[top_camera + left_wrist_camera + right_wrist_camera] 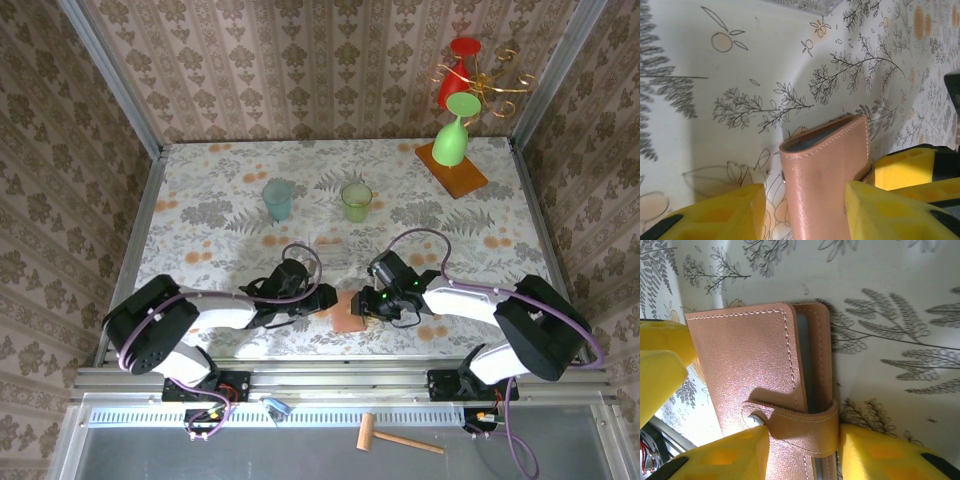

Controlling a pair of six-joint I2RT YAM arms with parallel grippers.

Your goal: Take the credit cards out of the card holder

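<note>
Card holder, strap fastened, on table between my grippers, equally near both: left gripper narrow, loosely astride it; right gripper astride strap, grip I cannot tell.

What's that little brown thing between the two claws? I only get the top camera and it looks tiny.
Observer: It's the card holder, folded shut. The right wrist camera shows a strap fastened across its open edge.
Operator: Is the right claw grabbing it?
Observer: The right gripper has a yellow finger on each side of the strap end. I can't tell whether it's squeezing.
Operator: And the left one?
Observer: On the left wrist camera, the left gripper straddles the holder, with a sliver of table showing between one finger and the leather.
</note>
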